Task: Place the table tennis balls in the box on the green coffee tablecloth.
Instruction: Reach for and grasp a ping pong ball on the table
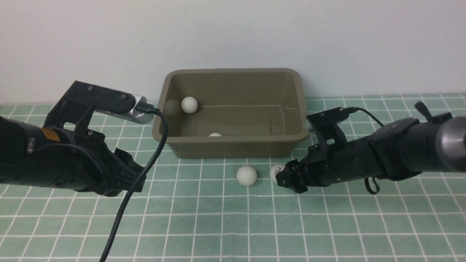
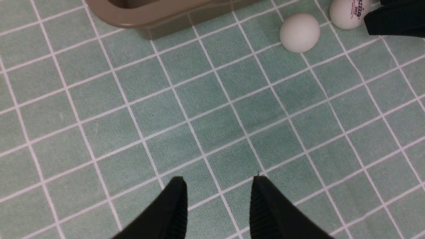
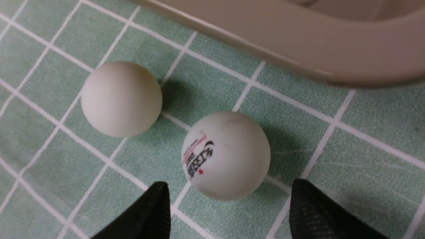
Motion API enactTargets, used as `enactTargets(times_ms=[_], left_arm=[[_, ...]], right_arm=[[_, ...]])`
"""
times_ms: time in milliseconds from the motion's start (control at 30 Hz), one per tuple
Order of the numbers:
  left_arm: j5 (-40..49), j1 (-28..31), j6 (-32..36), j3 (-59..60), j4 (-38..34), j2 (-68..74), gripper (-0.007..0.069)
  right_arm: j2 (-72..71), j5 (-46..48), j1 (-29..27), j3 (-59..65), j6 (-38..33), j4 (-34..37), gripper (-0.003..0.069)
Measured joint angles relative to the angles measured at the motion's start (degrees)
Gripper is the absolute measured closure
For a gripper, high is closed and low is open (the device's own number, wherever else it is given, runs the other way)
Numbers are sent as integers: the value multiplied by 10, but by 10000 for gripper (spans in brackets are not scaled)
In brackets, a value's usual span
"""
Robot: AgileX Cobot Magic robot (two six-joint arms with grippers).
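Observation:
Two table tennis balls lie on the green coffee tablecloth point(image 1: 218, 218) just in front of the box point(image 1: 233, 71): a plain one point(image 1: 246, 175) and one with a logo point(image 1: 276, 171). Two more sit inside the box, one at its far left point(image 1: 189, 104) and one behind the front wall point(image 1: 215, 135). My right gripper point(image 3: 229, 189) is open, low over the cloth, its fingertips flanking the near side of the logo ball point(image 3: 225, 156) without touching it. The plain ball point(image 3: 121, 99) lies beside it. My left gripper point(image 2: 219, 181) hovers over bare cloth, jaws slightly apart and empty.
The olive-brown box stands against the white back wall, its front wall point(image 3: 298, 43) close behind the two loose balls. My left arm's cable point(image 1: 153, 160) hangs down across the cloth at the left.

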Motion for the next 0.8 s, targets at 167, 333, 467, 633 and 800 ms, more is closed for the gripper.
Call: enactTargets(times_ms=[167,333,467,633,800], left_arm=[[0,0,0,0,0,0,377],[0,0,0,0,0,0,377],[0,0,1,0,0,0,377],[-1,0,2,0,0,0,377],[-1,0,4,0,0,0,377]], right_arm=[[16,1,0,-3,-73,82,221],[37,18,0,-4,-143,166,221],[44,18,0,-4,-171,187,223],[46,18,0,-4,-201,211,307],[44,18,0,-4,-220,214,306]])
